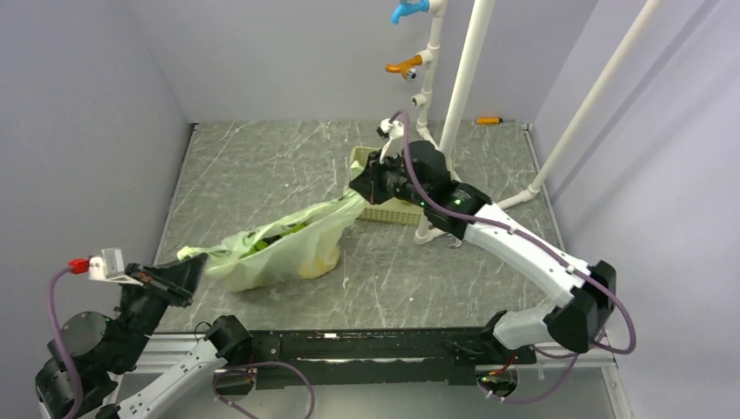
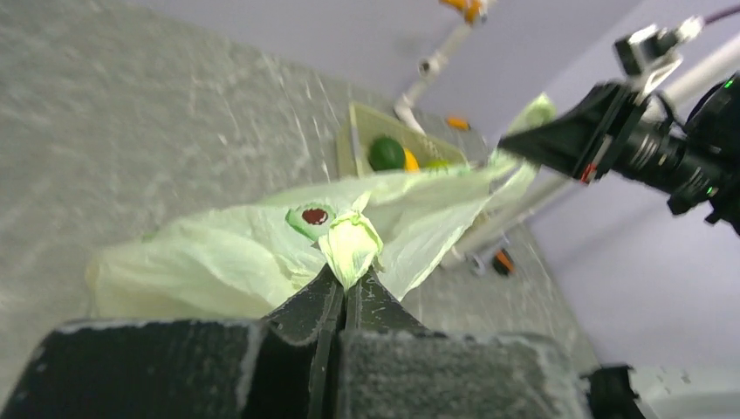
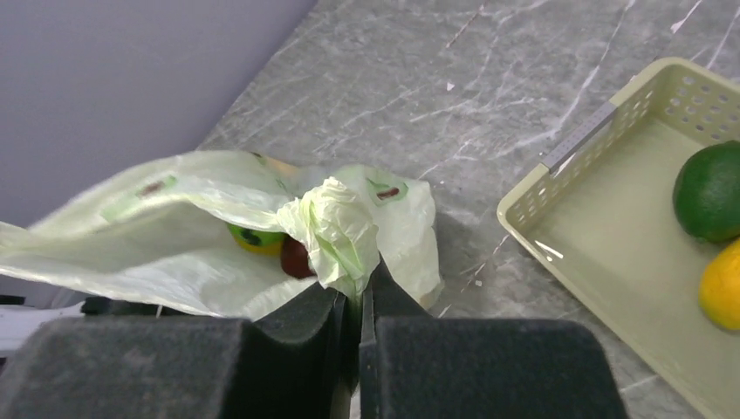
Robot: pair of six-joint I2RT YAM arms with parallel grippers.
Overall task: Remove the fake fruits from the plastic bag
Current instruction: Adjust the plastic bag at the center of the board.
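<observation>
Shows the plastic bag (image 1: 279, 253) stretched along the counter (image 1: 262, 166), left hand (image 1: 197, 271) and right hand (image 1: 356, 194) each pinched shut on one end, fake fruits (image 3: 256, 238) inside near the mouth. Risks tearing the thin film, or slipping a grip, under further pull.

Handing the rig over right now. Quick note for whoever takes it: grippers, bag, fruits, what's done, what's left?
Left gripper: shut on one bunched end of the thin pale-green plastic bag.
Right gripper: shut on the other end; bag stretched between them, mouth open.
Inside, at least: green glossy fruit with a dark mark, maroon fruit.
Beige slotted tray: holds a dark green round fruit and a yellow-orange fruit.
Done: bag held open. Left: get the bag's fruits out.
</observation>
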